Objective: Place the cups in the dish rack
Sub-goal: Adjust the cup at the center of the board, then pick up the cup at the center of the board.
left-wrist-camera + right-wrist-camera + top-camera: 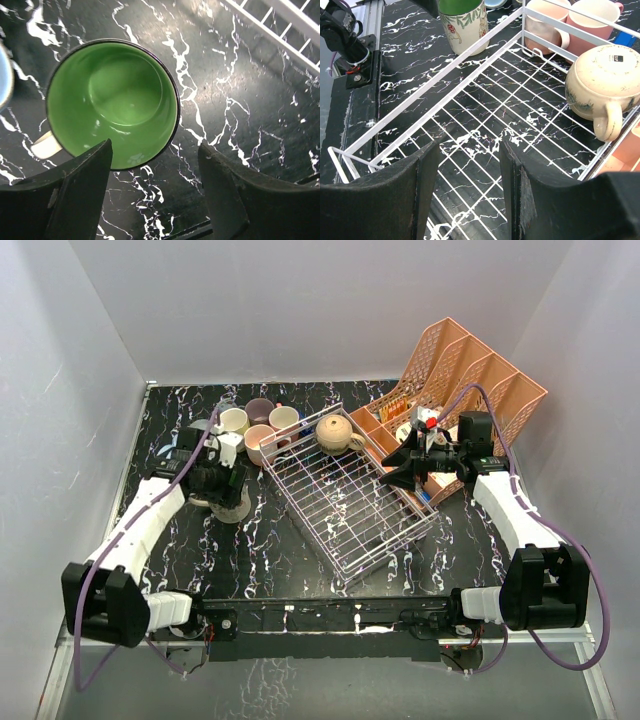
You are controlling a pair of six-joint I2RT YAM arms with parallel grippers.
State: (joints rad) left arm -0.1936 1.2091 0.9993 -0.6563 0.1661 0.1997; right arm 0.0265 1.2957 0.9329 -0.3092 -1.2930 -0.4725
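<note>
Mug (112, 100), green-lined, stands upright on table (240, 100) left of dish rack (303, 510). We see left gripper (155, 165) above it, jaws wide, empty; right gripper (467, 170) over rack, half open, empty. Risk: off-centre descent strikes rim, tipping mug.

A black table (290, 565) veined with white carries a wire dish rack (352, 515), set at an angle near the middle. A green-lined mug (112, 102) stands upright left of the rack. A cluster of mugs (260, 412) sits by the rack's far left corner, and a salmon-pink file organiser (470, 380) stands at the far right.
</note>
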